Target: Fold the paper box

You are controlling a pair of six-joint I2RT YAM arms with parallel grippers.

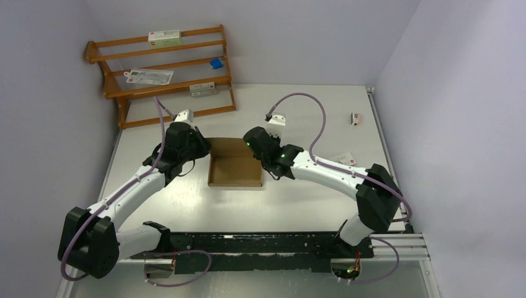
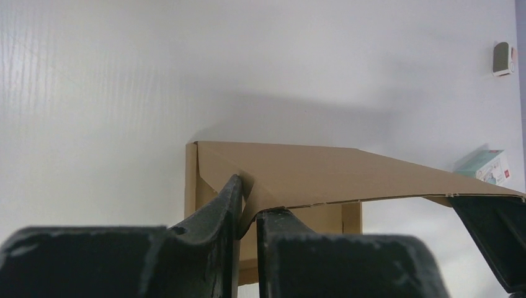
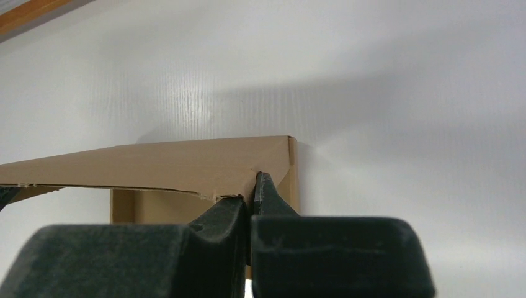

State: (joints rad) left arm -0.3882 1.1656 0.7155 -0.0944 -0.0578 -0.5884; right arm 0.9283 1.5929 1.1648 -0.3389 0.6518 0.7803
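The paper box point(image 1: 234, 171), a shallow brown cardboard tray with its open side up, sits near the middle of the white table point(image 1: 186, 208), between the two arms. In the wrist views one broad cardboard panel point(image 2: 322, 174) point(image 3: 186, 164) slants across the frame. The left gripper point(image 1: 200, 148) point(image 2: 248, 208) meets the box's left side, its fingers point(image 2: 220, 211) nearly together and pinching a fold of cardboard. The right gripper point(image 1: 255, 144) point(image 3: 251, 194) is at the opposite side, its fingers point(image 3: 265, 192) pressed together on the cardboard edge at that corner. A small white carton point(image 1: 346, 159) lies on the table well to the right. A wooden rack point(image 1: 167, 65) at the far left corner carries more white cartons and a blue object point(image 1: 216, 63).
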